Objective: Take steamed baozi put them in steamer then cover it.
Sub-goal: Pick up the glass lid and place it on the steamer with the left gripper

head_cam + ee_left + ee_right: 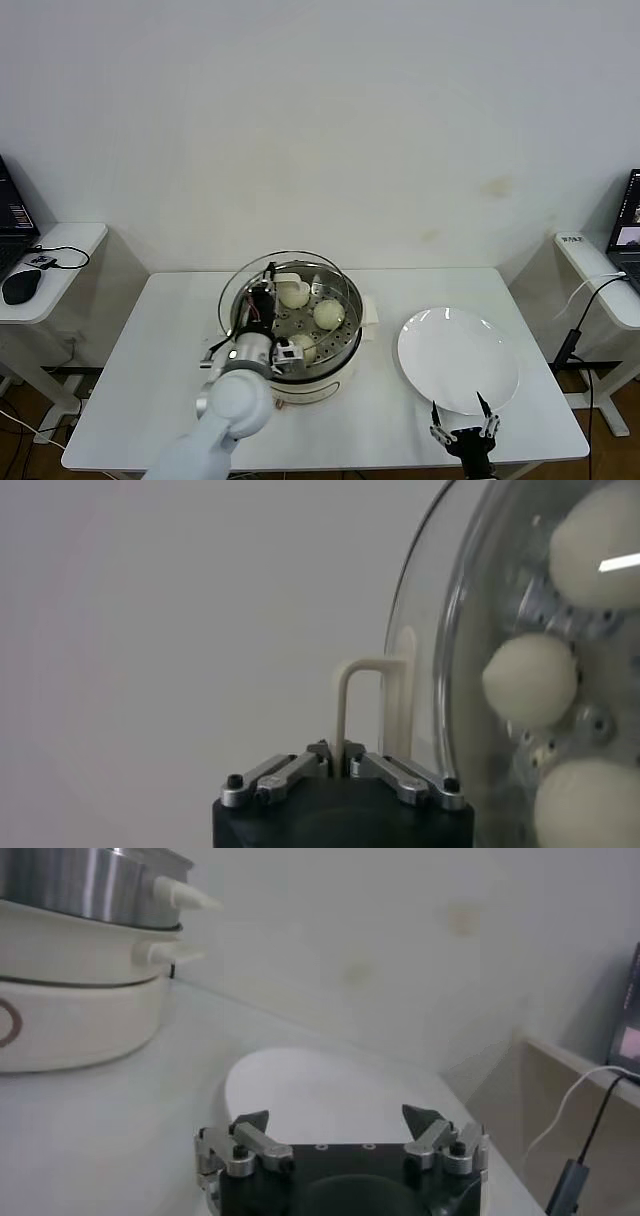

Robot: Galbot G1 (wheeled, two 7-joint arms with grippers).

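The steamer [322, 384] stands mid-table, and three cream-white baozi show on its perforated tray, one of them [328, 314] on the plate's side. My left gripper [272, 297] is shut on the cream handle [345, 705] of the round glass lid [345, 290], holding the lid over the steamer. In the left wrist view my left gripper [340, 761] pinches the handle, and baozi [530, 680] show through the lid's glass [430, 630]. My right gripper [465, 418] is open and empty near the table's front edge. It also shows in the right wrist view [338, 1118].
An empty flat white plate [458, 358] lies to the steamer's right, just beyond my right gripper; it also shows in the right wrist view [320, 1083]. Side desks with laptops and cables stand off both table ends.
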